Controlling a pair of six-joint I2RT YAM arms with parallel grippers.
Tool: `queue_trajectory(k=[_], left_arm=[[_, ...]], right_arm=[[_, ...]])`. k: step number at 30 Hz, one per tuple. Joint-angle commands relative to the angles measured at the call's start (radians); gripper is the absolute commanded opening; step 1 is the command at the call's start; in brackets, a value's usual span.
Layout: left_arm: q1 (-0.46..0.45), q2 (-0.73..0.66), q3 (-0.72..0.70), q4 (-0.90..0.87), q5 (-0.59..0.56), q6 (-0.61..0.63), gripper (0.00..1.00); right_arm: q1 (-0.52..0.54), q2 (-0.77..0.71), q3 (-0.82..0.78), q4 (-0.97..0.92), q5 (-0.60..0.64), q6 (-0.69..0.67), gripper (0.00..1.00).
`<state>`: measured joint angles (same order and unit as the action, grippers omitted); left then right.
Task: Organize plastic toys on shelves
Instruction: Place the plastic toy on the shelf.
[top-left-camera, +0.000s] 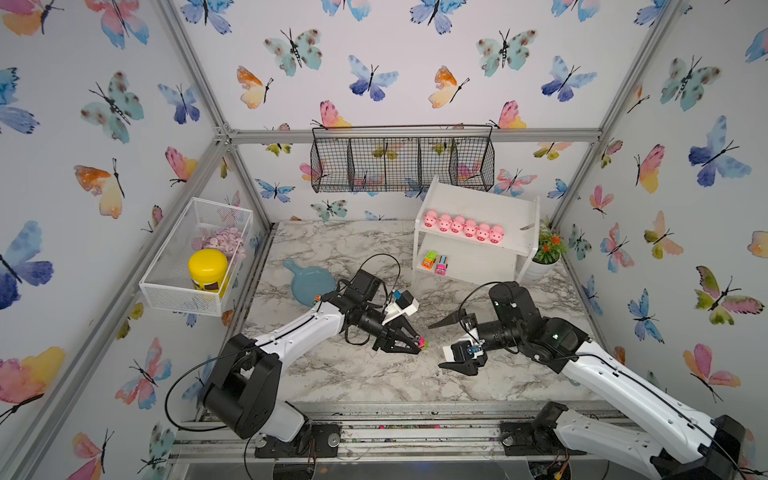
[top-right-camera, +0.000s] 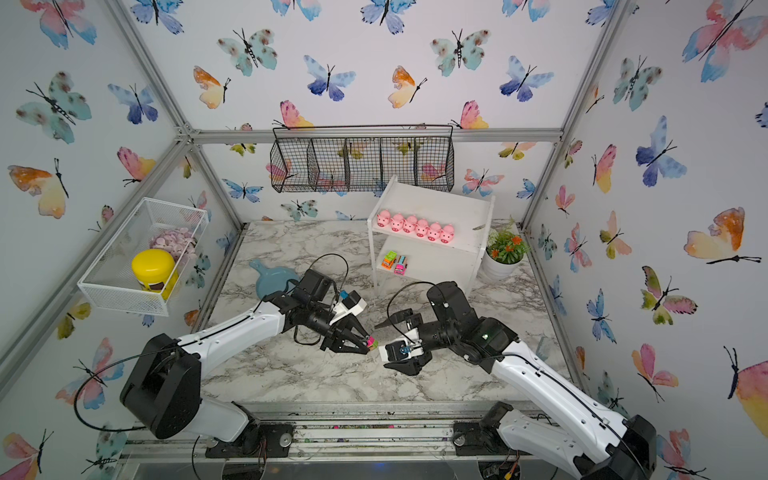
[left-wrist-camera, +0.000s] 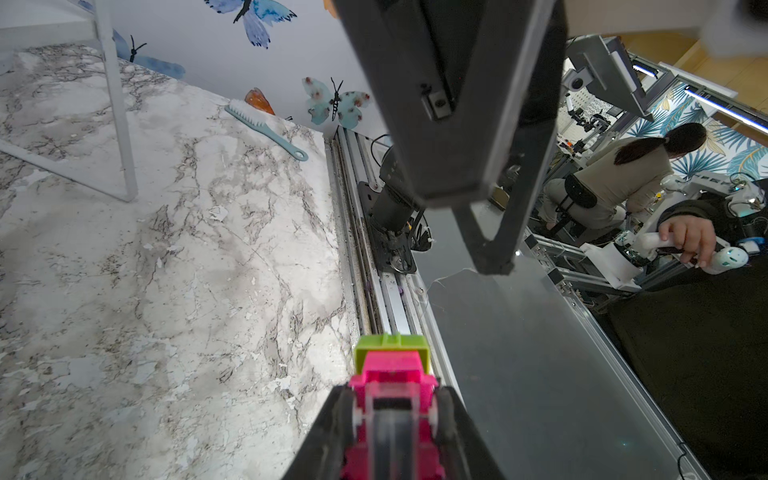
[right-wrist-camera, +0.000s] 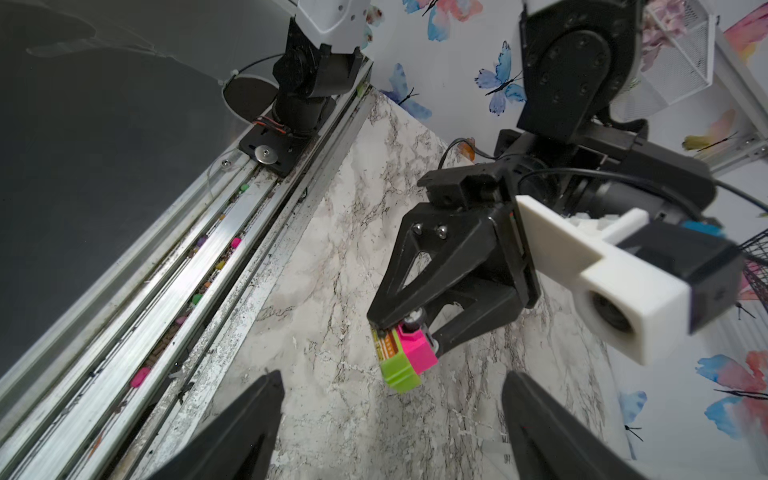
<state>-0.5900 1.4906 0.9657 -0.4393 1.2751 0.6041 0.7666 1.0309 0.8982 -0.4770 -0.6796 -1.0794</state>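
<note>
My left gripper (top-left-camera: 419, 345) is shut on a pink and green toy truck (top-left-camera: 422, 343), held well above the marble table's middle. The truck (left-wrist-camera: 392, 370) fills the jaws in the left wrist view. My right gripper (top-left-camera: 435, 345) faces it from the right, open wide, with the truck (right-wrist-camera: 409, 353) just ahead of its fingertips and untouched. The white shelves (top-left-camera: 478, 199) stand at the back right. Several pink pigs (top-left-camera: 463, 226) line the upper board. An orange truck (top-left-camera: 429, 259) and a pink truck (top-left-camera: 441, 264) sit on the lower board.
A blue pan-shaped dish (top-left-camera: 311, 284) lies behind the left arm. A potted plant (top-left-camera: 546, 253) stands right of the shelves. A white mesh basket (top-left-camera: 195, 253) with a yellow-lidded jar hangs on the left wall, a black wire basket (top-left-camera: 403, 160) on the back wall. A brush (left-wrist-camera: 266, 124) lies by the wall.
</note>
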Motion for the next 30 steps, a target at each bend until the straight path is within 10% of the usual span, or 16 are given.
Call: queue_trajectory(k=[1, 30], left_arm=[[-0.006, 0.013, 0.030, -0.062, 0.038, 0.043, 0.25], [-0.008, 0.068, 0.091, -0.154, 0.101, 0.108, 0.35]], right_arm=[[0.012, 0.045, 0.022, 0.017, 0.078, -0.097, 0.89], [0.096, 0.183, 0.033, 0.143, 0.184, -0.102, 0.39]])
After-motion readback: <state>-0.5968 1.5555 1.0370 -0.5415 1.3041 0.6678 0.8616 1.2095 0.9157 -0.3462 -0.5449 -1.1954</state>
